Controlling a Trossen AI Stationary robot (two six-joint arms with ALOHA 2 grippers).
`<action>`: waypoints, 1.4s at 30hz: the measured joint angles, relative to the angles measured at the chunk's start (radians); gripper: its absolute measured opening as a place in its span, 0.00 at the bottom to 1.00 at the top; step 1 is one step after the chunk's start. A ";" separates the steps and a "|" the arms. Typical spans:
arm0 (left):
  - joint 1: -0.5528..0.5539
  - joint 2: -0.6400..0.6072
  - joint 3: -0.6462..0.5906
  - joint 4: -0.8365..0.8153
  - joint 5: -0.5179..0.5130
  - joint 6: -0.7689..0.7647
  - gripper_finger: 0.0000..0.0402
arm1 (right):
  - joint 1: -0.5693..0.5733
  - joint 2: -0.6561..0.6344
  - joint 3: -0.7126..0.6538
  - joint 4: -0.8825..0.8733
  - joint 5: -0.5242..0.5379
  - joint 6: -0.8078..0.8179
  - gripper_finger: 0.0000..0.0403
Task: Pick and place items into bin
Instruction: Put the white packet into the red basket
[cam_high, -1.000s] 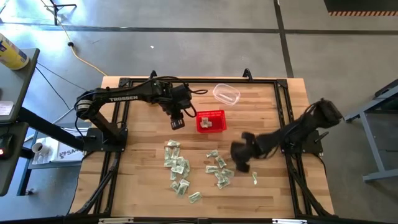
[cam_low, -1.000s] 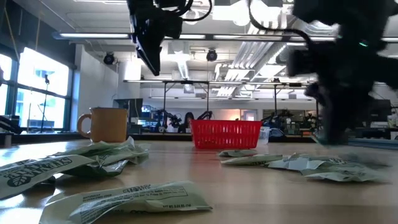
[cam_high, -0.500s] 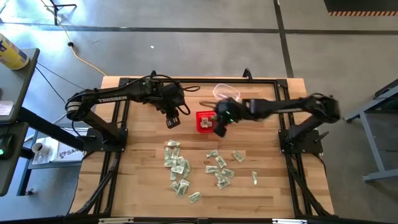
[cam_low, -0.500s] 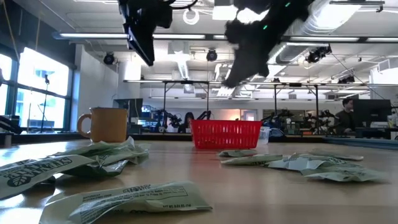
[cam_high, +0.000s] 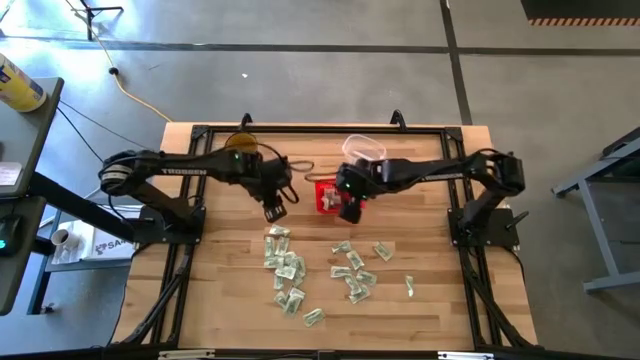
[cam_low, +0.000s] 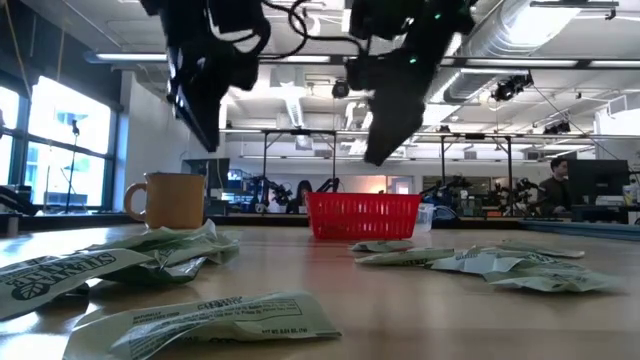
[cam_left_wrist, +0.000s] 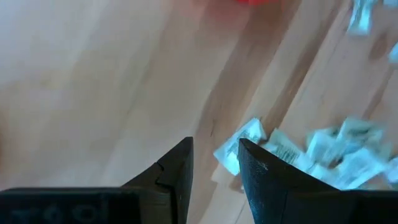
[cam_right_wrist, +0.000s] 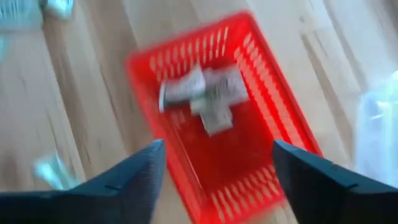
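At the far left edge of the high view a yellow bottle (cam_high: 20, 84) stands on a dark side table (cam_high: 15, 215), off the workbench. On the wooden table (cam_high: 230, 300) the amber mug (cam_low: 173, 200) sits near the back left, mostly hidden under the left arm in the high view. The left gripper (cam_high: 274, 210) hangs above bare wood just left of the red basket (cam_high: 326, 196); its fingers (cam_left_wrist: 176, 167) stand slightly apart with nothing between them. In front of it lies one cluster of small packets, a second cluster (cam_high: 353, 270) to its right, and a lone packet (cam_high: 409, 287) farther right. The right gripper (cam_high: 350, 207) hovers over the basket (covering most of it from above), its fingers (cam_right_wrist: 140, 177) spread wide and empty. Small packets in the basket (cam_right_wrist: 206, 99) lie on its floor. A clear plastic container (cam_high: 365, 150) sits just behind the basket. Beyond the table is a workshop with ceiling lights, and a person (cam_low: 558, 185) at far right.
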 joint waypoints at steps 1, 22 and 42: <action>-0.017 0.000 -0.030 0.016 0.000 0.031 0.40 | 0.012 -0.016 -0.015 -0.018 0.007 -0.019 0.77; -0.193 0.080 -0.272 0.393 0.022 0.252 0.40 | 0.181 -0.204 -0.347 0.025 0.072 0.179 0.81; -0.059 0.171 -0.250 0.495 -0.164 0.338 0.06 | 0.190 -0.204 -0.354 0.068 0.147 0.226 0.81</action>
